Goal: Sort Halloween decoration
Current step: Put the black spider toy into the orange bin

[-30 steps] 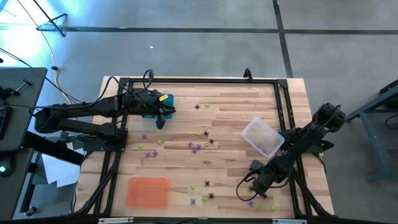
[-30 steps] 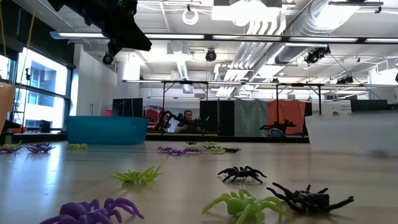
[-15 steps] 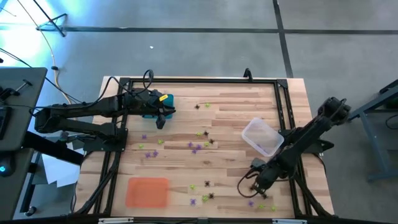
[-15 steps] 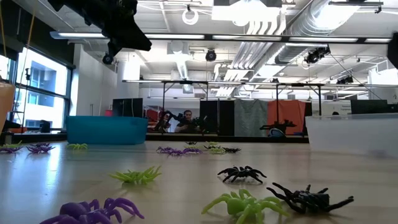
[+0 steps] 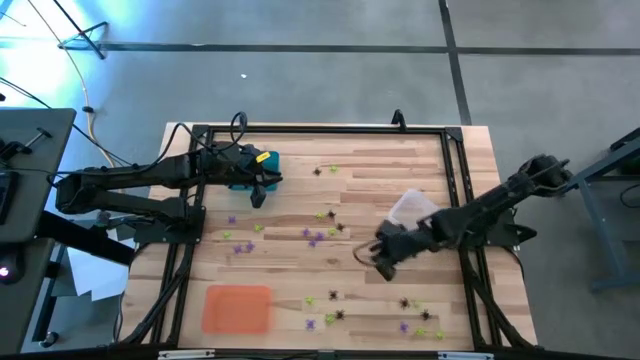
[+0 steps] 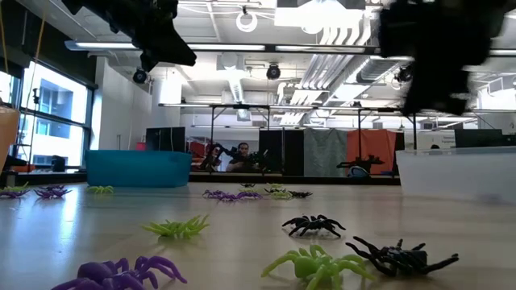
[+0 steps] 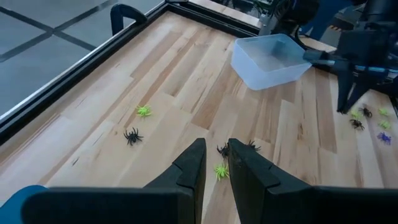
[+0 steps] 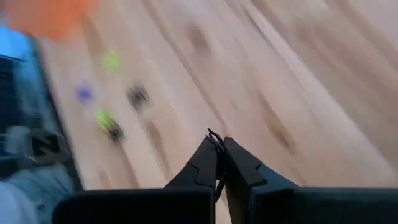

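Tiny spider pieces in black, yellow-green and purple lie scattered on the wooden table: a cluster mid-table (image 5: pixel 318 235), more by the near right edge (image 5: pixel 418 318), and several close up in the low view (image 6: pixel 313 224). My right gripper (image 5: pixel 384 271) hangs above the table just near-left of the clear tray (image 5: pixel 408 208), shut, with a thin black spider piece (image 8: pixel 213 133) showing at its tips. My left gripper (image 5: pixel 260 196) waits raised by the teal tray (image 6: pixel 139 168) at the far left, its fingers (image 7: pixel 216 147) a little apart with nothing between them. My right gripper pinches a black spider piece between its two fingertips; only thin dark legs (image 8: pixel 212 132) stick out past the tips. The fingers slant down toward the table. The piece is lifted clear of the wood. Which part of it is pinched is hidden by the fingers.
An orange tray (image 5: pixel 238 307) lies at the near left. A black frame (image 5: pixel 320 130) runs around the table's edges. The right arm crosses over the clear tray (image 7: pixel 270 59). Bare wood lies between the mid-table cluster and the near-edge pieces.
My right gripper has risen from the spider cluster near the table's near right edge and swung toward the table's middle, ending beside the clear tray, tipped less steeply down. It now shows at the top right of the low view. The left arm has kept still.
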{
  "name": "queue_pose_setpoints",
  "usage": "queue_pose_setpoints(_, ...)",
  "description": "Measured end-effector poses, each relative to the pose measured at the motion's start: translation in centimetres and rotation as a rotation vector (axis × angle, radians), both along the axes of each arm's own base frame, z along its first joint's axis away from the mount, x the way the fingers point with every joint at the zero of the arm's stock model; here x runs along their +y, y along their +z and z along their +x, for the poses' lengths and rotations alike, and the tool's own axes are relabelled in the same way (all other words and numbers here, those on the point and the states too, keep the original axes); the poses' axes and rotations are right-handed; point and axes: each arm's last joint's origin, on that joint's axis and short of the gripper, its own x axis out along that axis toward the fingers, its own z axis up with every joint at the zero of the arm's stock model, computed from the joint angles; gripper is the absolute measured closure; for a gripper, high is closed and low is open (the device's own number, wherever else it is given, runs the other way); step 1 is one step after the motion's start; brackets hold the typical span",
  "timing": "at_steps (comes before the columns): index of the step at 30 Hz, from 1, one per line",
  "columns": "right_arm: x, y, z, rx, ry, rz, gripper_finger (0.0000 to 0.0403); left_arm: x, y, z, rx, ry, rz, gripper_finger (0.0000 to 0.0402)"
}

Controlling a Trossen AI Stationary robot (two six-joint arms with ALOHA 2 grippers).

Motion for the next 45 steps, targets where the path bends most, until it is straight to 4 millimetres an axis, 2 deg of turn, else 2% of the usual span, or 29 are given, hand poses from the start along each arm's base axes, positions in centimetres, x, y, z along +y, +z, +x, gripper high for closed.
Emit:
queue_pose_setpoints(4, -1.7, 0.1, 2.9, -0.173, 0.056, -0.009, 0.0402, -0.1, 0.0, -0.1, 0.003, -0.030, -0.018, 0.0348)
queue_pose_setpoints(9, -2.4, -0.7, 6.1, -0.222, 0.126, -0.046, 0.0402, -0.2, -0.1, -0.3, 0.021, -0.041, -0.029, 0.0348)
queue_pose_setpoints(18, -0.3, 1.8, 15.0, -0.261, 0.368, -0.253, 0.0402, -0.4, 0.0, -0.4, 0.011, -0.041, -0.041, 0.0348)
queue_pose_setpoints(25, 1.2, 2.6, 20.4, -0.332, 0.482, -0.356, 0.0402, -0.8, 1.4, -2.2, -0.062, -0.029, -0.050, 0.0348)
queue_pose_setpoints(33, 3.8, 1.6, 24.3, -0.421, 0.555, -0.400, 0.0402, -1.3, 3.3, -4.6, -0.198, 0.012, -0.081, 0.0348)
queue_pose_setpoints(39, 6.0, 0.5, 26.4, -0.491, 0.584, -0.412, 0.0402, -1.3, 3.5, -4.8, -0.217, 0.020, -0.086, 0.0348)
queue_pose_setpoints(45, 8.2, -1.1, 27.7, -0.518, 0.608, -0.405, 0.0402, -1.2, 3.5, -4.8, -0.216, 0.057, -0.070, 0.0348)
